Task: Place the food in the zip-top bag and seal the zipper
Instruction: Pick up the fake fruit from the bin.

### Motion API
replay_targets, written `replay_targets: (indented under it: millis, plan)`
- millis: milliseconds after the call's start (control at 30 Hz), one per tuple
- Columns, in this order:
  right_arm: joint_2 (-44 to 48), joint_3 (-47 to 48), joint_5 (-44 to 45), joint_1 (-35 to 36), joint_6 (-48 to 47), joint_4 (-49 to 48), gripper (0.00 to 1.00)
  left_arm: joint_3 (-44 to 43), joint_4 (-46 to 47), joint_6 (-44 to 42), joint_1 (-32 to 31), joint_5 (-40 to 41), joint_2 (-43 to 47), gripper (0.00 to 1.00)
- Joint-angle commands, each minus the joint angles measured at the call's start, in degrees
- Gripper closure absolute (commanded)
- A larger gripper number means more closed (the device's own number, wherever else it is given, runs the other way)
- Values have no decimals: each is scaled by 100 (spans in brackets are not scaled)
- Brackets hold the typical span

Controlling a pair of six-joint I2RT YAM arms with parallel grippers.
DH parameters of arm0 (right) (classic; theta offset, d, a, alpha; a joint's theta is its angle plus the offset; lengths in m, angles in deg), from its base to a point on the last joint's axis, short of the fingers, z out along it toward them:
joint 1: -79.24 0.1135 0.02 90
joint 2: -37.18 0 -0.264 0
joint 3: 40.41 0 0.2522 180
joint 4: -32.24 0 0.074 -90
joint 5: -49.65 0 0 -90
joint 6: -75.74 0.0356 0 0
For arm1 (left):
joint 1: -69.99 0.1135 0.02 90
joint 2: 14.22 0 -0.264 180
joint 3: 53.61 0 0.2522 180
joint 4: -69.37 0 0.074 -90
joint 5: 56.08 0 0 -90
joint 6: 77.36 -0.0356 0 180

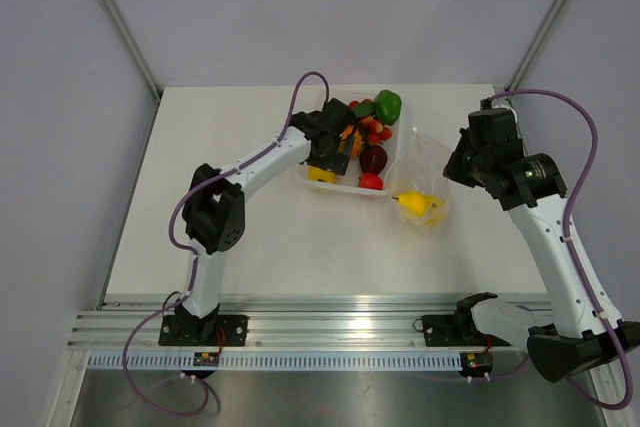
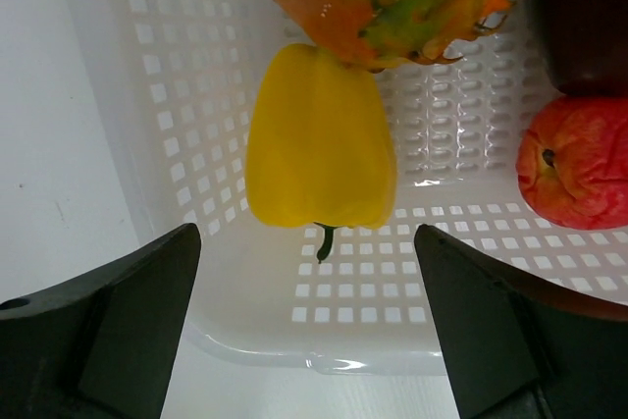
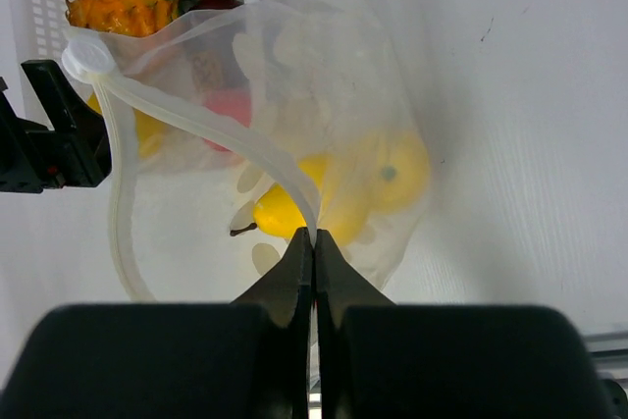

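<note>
Top view: the zip-top bag (image 1: 422, 175) sits on the counter (image 1: 260, 247), just beside the tray (image 1: 340, 190) of food (image 1: 372, 159). A yellow fruit (image 1: 418, 206) is inside the bag.
Left wrist view: the left gripper (image 2: 304, 247) is spread wide, holding nothing, above a yellow pepper (image 2: 319, 149).
Right wrist view: the right gripper (image 3: 314, 237) pinches the zipper (image 3: 196, 125) tight.

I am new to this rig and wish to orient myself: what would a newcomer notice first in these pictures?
Brightly coloured glossy toy fruits and vegetables fill a white perforated plastic tray at the far middle of the table, where the left pincer hangs open over a yellow toy bell pepper. Right of it, the right pincer is shut on the clear zipper strip of a crinkly transparent bag holding yellow toy fruit.
</note>
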Motion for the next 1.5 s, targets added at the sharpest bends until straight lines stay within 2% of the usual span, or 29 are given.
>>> replay_targets:
  millis: [0, 367, 600, 667, 800, 833, 933, 1033, 1233, 1467]
  plan:
    - [105, -5, -46, -19, 25, -125, 98, -128, 174, 57, 20, 420, -24, 7]
    - [70, -40, -177, -19, 17, -196, 98, -259, 288, 189, -86, 262, -376, 13]
    - [79, -48, -230, -19, -1, -205, 98, -339, 244, 259, -121, 350, -666, 14]
    - [79, -57, -248, -10, -1, -205, 98, -339, 244, 286, -129, 367, -710, 18]
    - [70, -40, -283, -19, -1, -205, 98, -339, 201, 286, -165, 499, -666, 35]
    - [70, -22, -292, -19, -10, -205, 98, -330, 174, 286, -173, 543, -623, 43]
    - [62, 4, -292, -19, -1, -187, 98, -330, 104, 268, -200, 683, -403, 53]
    - [70, 13, -318, -19, 8, -204, 98, -321, 51, 242, -209, 763, -52, 60]
    - [61, -48, -353, -19, 25, -266, 98, -365, 7, 119, -226, 693, 608, 62]
    - [44, -136, -450, -19, 69, -354, 98, -506, 16, 22, -305, 175, 1258, 64]
